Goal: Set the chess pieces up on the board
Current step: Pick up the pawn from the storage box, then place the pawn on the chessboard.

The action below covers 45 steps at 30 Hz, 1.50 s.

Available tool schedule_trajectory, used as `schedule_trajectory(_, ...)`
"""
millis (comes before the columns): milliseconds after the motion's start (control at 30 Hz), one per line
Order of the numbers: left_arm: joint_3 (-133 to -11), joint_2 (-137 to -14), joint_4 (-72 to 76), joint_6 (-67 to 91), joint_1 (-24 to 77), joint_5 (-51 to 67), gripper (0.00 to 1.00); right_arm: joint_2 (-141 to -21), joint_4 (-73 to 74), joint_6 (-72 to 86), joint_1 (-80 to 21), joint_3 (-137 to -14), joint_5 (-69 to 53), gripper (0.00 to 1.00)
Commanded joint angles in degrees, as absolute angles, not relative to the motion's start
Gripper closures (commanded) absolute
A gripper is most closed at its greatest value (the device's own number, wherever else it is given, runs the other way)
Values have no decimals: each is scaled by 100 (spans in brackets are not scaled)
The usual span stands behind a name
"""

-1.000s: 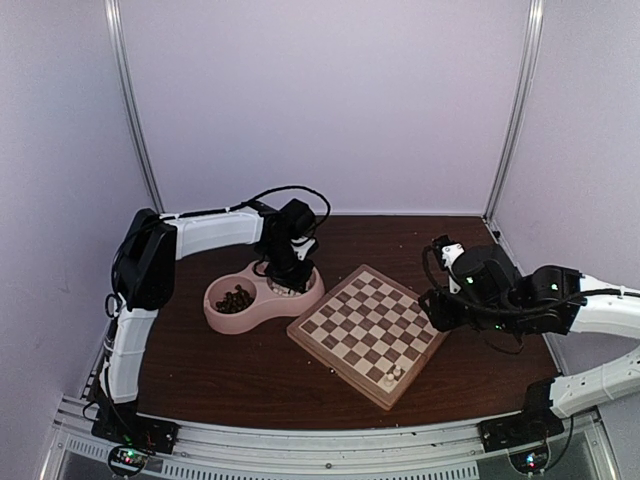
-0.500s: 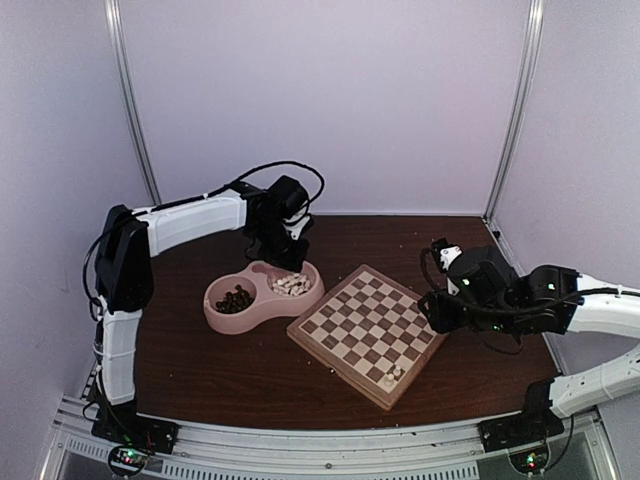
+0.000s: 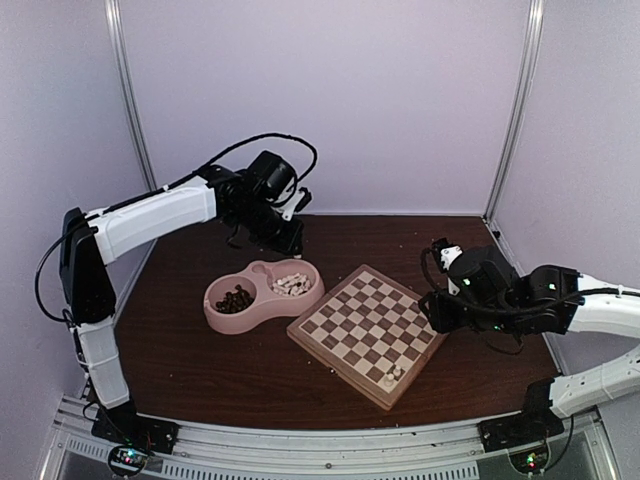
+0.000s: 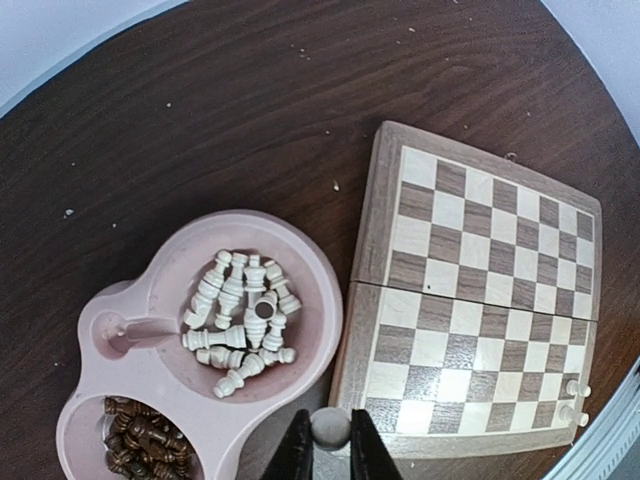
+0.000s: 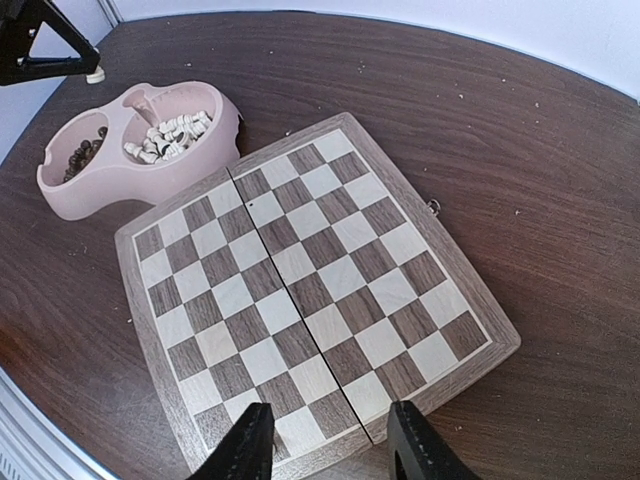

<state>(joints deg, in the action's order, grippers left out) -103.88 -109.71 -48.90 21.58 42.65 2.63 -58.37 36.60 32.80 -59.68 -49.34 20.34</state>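
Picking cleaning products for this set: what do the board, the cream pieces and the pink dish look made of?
The board: wood, matte, grain visible in the squares and rim. The cream pieces: probably pale turned wood, unvarnished-looking; plastic cannot be excluded. The pink dish: likely moulded plastic, smooth with a soft sheen.

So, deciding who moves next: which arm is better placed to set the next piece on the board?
Left: left fingers are shut on a cream piece; right fingers hang open and empty at the edge of the board.
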Motion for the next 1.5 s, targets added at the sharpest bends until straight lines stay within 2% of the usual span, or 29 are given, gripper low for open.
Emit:
schedule_trajectory(0, -10203, -10730, -4520, 2258, 4567, 449, 86, -5677, 3589, 3261, -5933, -4879, 2192, 59)
schedule_trajectory(433, -9254, -10563, -3407, 2463, 5270, 712, 86, -5661, 3420, 3234, -5924, -4872, 2212, 59)
schedule_trajectory(833, -8824, -10916, -2848, 2662, 5349, 963, 86, -5768, 3401, 3204, -5915, -4926, 2218, 59)
schedule_trajectory(1467, -7344, -10898, -1801, 2855, 5432, -157, 86, -5724, 3331, 3327, -5915, -4758, 2121, 60)
